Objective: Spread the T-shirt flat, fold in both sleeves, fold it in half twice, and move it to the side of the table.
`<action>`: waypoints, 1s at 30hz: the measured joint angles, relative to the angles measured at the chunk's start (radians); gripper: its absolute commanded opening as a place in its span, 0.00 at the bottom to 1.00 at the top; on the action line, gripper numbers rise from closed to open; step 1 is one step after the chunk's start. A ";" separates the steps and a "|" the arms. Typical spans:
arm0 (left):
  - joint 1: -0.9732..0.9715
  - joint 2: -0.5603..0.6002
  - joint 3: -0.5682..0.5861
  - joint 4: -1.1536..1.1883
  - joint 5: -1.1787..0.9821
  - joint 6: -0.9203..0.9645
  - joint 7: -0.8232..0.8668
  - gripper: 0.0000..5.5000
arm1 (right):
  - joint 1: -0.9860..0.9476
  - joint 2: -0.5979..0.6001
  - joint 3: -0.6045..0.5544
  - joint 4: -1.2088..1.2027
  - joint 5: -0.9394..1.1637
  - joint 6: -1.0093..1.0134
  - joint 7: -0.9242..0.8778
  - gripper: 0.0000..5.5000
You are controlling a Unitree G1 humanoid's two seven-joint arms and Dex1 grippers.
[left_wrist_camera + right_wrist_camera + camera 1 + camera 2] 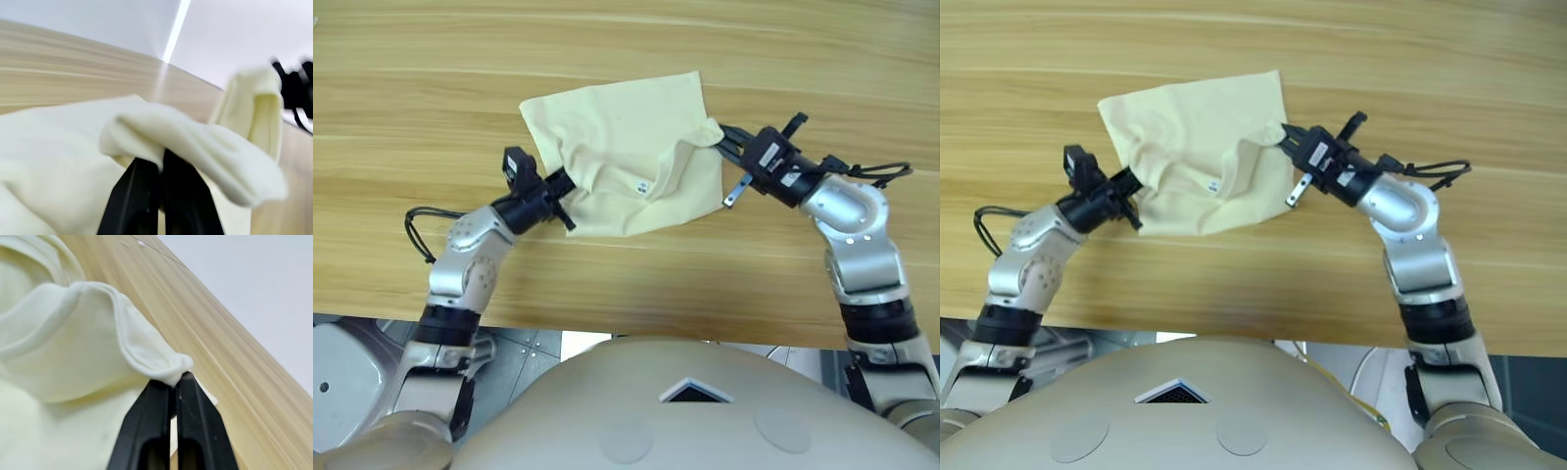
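Observation:
A pale yellow T-shirt point(631, 147) lies partly folded on the wooden table point(626, 39), with a small label showing near its middle. My left gripper point(566, 181) is shut on the shirt's near-left edge, lifting a fold of cloth point(146, 129) over its black fingers point(142, 196). My right gripper point(722, 135) is shut on the shirt's right edge, where a pinched corner point(173, 367) bunches above its fingers point(156, 431). The cloth between the two grippers is raised and creased, while the far part lies flat.
The table's near edge point(607, 333) runs just below my arms, with floor beyond it. Bare wood stretches to the far side and to both sides of the shirt. Cables point(886, 171) loop off my right wrist.

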 measured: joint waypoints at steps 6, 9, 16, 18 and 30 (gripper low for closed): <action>-0.100 -0.099 0.132 0.123 -0.044 0.132 0.066 0.00 | -0.118 0.087 0.012 0.198 -0.042 -0.031 -0.065 0.00; -0.139 -0.139 0.175 0.164 -0.057 0.166 0.087 0.00 | -0.168 0.127 0.021 0.296 -0.057 -0.052 -0.095 0.00; -0.184 -0.227 0.258 0.246 -0.033 0.225 0.223 0.00 | -0.321 0.236 0.039 0.501 -0.100 -0.085 -0.164 0.00; -0.205 -0.255 0.285 0.271 -0.019 0.229 0.276 0.00 | -0.353 0.261 0.041 0.561 -0.107 -0.087 -0.178 0.00; -0.288 -0.353 0.407 0.341 -0.018 0.251 0.422 0.12 | -0.497 0.340 -0.027 0.874 -0.103 -0.089 -0.318 0.13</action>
